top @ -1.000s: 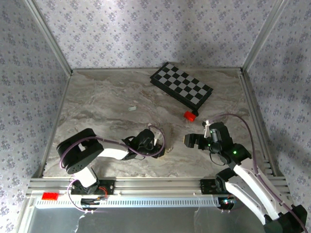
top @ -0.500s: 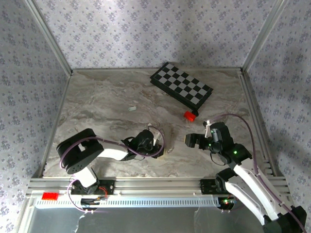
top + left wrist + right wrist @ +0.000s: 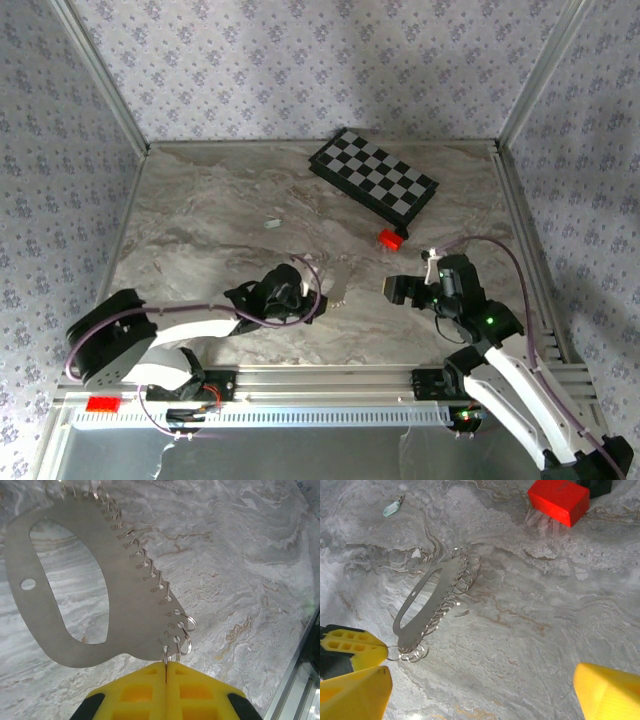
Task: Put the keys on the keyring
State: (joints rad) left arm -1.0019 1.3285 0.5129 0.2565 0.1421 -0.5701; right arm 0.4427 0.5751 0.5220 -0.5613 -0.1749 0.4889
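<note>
Left wrist camera shows my left end effector [image 3: 166,667] squeezed shut on one of the last small rings at the near end of the keyring plate [image 3: 132,615]. The plate is a thin flat piece of metal with a big oval hole and a row of little wire rings along one edge.

I think it is light, stiff and slippery, and the rings will swing about. The ring is a small place to pinch, because the thin wire gives the pads little to press on.

The plate is near the middle of the table [image 3: 200,220], between my two arms. I cannot tell if it is lifted or lying flat.

My right end effector [image 3: 480,695] is wide open with nothing in it, near the plate. The mint-green key [image 3: 392,508] lies well apart, farther back. It looks tiny and thin, so I think it is hard to pick up.

Since a second ago, my left arm has risen and drawn back a little and the plate may have been lifted with it. The right arm has hardly moved.
</note>
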